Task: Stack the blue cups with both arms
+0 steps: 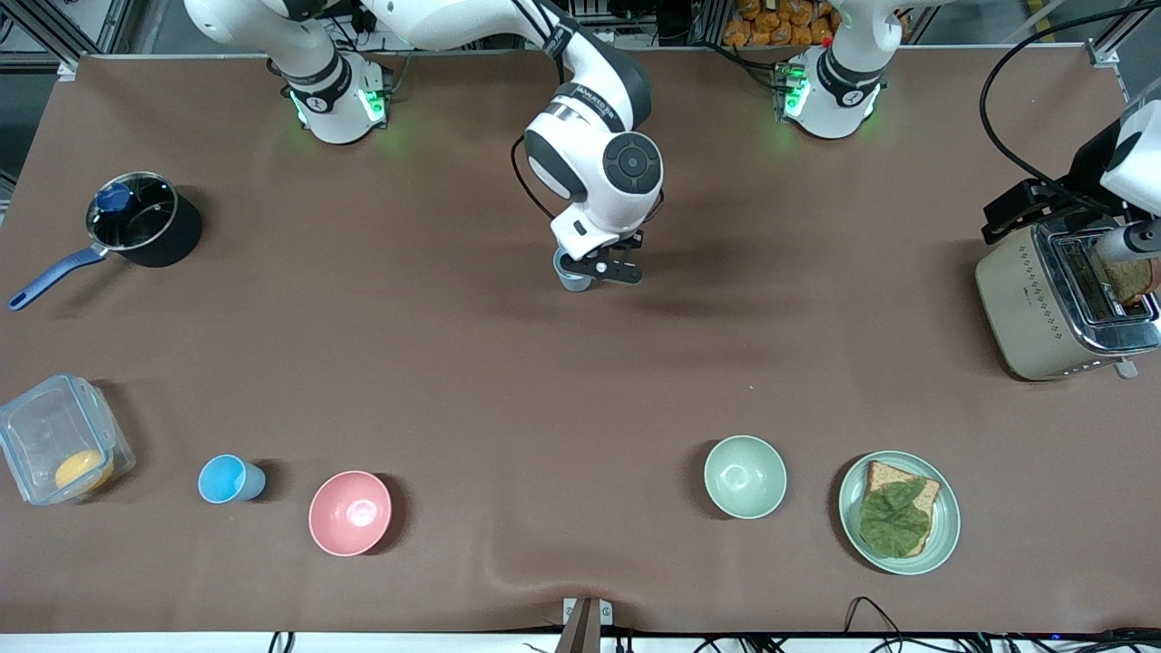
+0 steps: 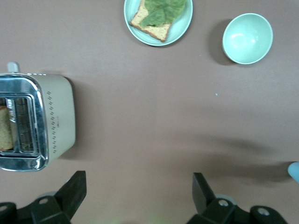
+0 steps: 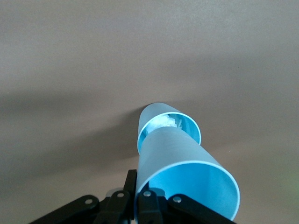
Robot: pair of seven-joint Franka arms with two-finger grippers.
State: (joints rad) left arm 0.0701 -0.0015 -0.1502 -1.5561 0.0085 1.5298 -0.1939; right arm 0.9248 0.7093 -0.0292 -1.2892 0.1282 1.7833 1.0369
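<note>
The right arm's tool is clamped on the rim of a small light-blue tapered plastic cup, whose base is entering a second, standing cup of the same kind at mid-worktop; in the front view this pair sits under the wrist, well clear of everything else. The left arm's tool hangs with its two black fingers wide apart over bare brown worktop near the cream and chrome toaster, waiting.

These cups look thin-walled, light and smooth, so they will likely flex under a hard squeeze and tip at a nudge. A pinch over the rim, one finger inside and one outside, seems the safest hold.

I count three blue cups: the two nesting, and one more nearer the front camera toward the right arm's end, between a clear lidded plastic box and a round pink bowl. There is also one pale green bowl, one green plate with toast and a leaf, and one black saucepan with a blue handle.
</note>
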